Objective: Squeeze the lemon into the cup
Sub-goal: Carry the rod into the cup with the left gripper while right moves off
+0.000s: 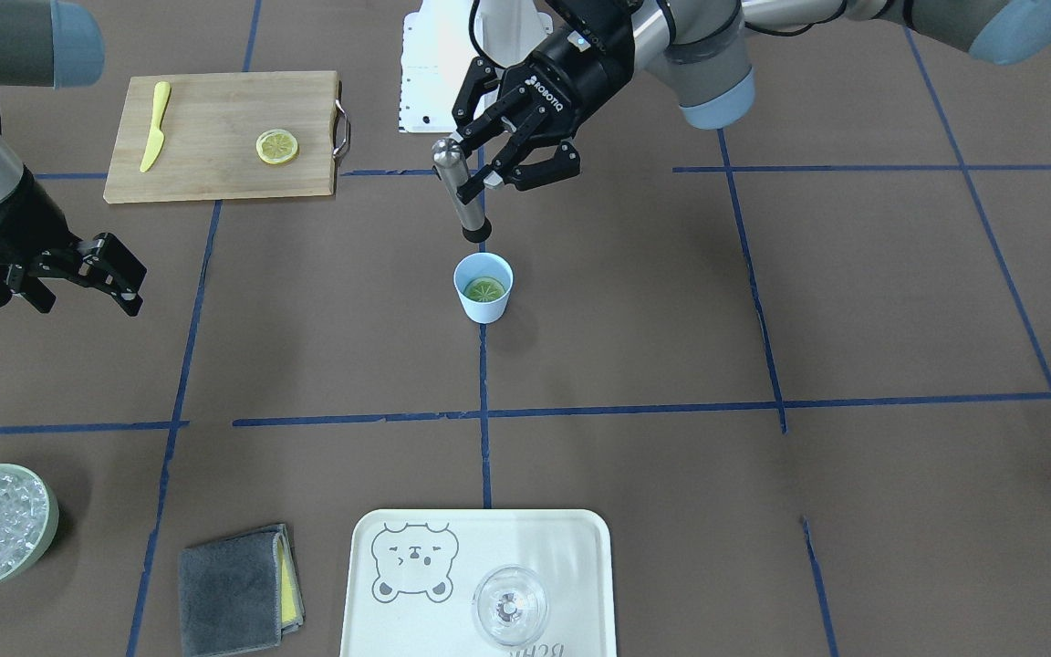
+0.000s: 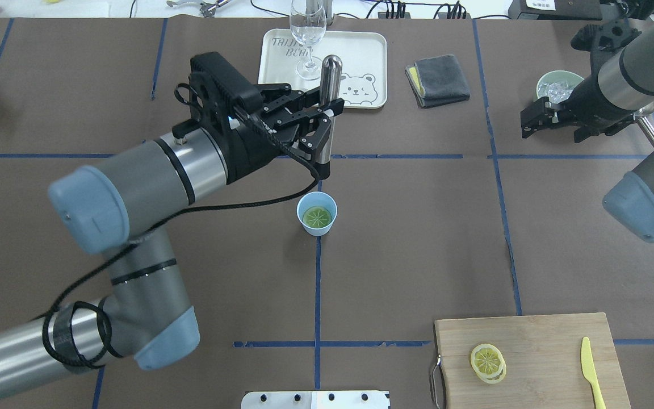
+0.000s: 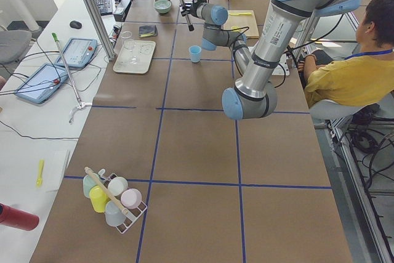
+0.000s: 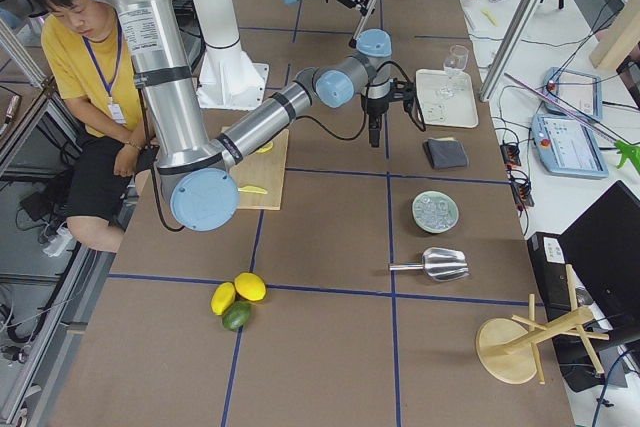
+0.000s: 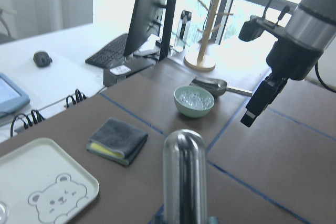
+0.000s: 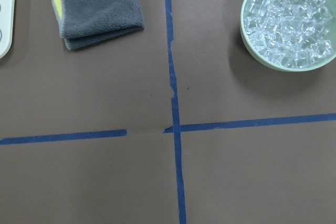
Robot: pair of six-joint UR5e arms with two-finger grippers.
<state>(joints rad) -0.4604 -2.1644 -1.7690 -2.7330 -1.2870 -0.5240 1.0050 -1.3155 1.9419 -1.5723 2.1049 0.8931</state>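
Showing "ROBOTIQ" in white on its body, the left gripper reaches in at the cup's 12 o'clock in the front-facing view. It pinches a tilted steel muddler, black tip down, clear of the cup. The lemon lies flat inside the cup. The right gripper hovers at 9 o'clock, fingers spread.

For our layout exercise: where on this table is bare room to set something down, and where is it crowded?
Bare: the stretch between the small pale-blue cup and the white bear-print tray, and between that cup and the wooden cutting board. Crowded: over the cup, where the left hand holds a steel rod.
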